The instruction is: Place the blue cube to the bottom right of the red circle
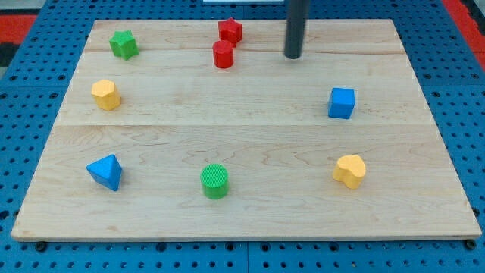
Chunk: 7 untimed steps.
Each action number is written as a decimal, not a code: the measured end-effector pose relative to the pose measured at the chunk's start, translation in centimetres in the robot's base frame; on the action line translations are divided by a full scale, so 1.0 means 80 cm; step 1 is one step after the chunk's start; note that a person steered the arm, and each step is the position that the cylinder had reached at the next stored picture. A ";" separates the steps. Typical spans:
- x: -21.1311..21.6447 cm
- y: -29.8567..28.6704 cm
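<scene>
The blue cube (342, 103) sits at the view's right, middle height. The red circle, a short red cylinder (223, 54), stands near the view's top centre, far to the cube's upper left. My tip (293, 55) is at the view's top, right of the red cylinder and up and to the left of the blue cube, touching no block.
A red star-like block (229, 31) lies just above the red cylinder. A green star block (123, 44) is at top left, a yellow hexagon block (106, 95) at left, a blue triangle (105, 172) at bottom left, a green cylinder (214, 181) at bottom centre, a yellow heart (349, 171) at bottom right.
</scene>
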State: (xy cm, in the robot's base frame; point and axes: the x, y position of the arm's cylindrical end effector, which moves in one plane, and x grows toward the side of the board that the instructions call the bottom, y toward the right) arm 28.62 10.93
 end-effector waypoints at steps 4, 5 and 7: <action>0.147 0.118; 0.166 0.054; 0.164 -0.078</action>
State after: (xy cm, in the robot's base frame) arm 41.71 4.68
